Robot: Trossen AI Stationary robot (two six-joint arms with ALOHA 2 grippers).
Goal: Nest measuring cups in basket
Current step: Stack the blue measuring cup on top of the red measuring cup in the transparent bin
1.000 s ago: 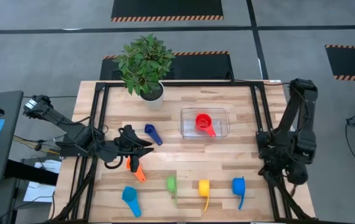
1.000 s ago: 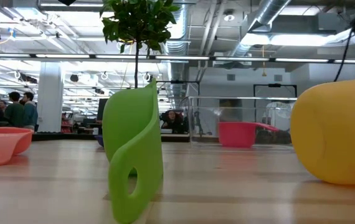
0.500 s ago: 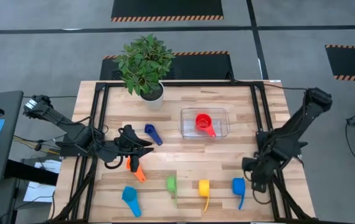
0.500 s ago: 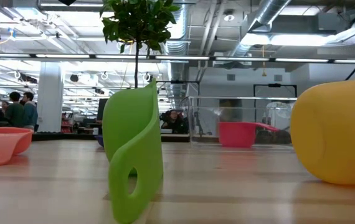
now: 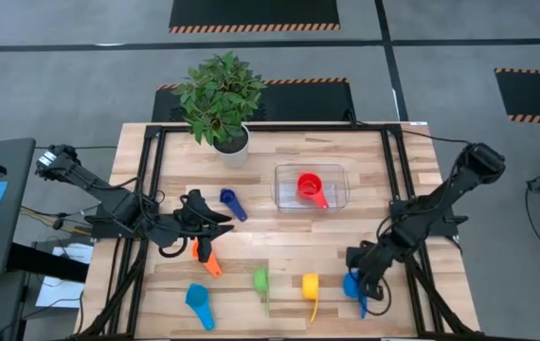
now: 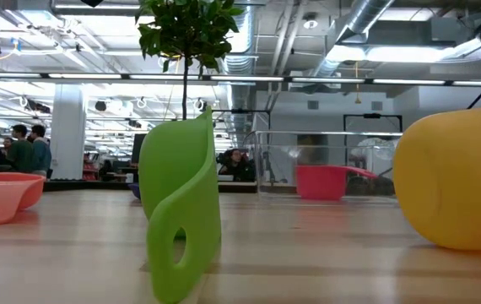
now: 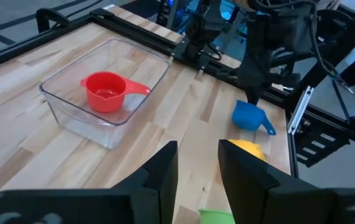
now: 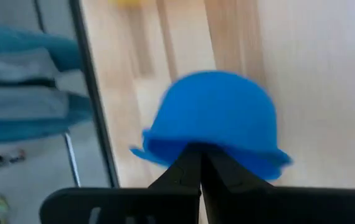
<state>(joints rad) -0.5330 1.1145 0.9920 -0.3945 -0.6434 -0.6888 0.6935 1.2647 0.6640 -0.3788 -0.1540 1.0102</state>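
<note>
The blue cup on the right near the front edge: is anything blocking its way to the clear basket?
Nothing visible does. The right gripper is over the blue cup, and the bare wooden table lies between it and the basket. The basket holds only the red cup. The yellow cup sits off to the side, out of that path.

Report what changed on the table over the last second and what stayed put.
The right arm swung down from its folded pose at the table's right edge, bringing the right gripper over the blue cup in the near row; its jaws look shut and have not taken the cup. The left gripper stayed by the dark blue cup. The red cup stayed in the basket; the blue cup by the right gripper shifted a little left, and no other cup moved.
</note>
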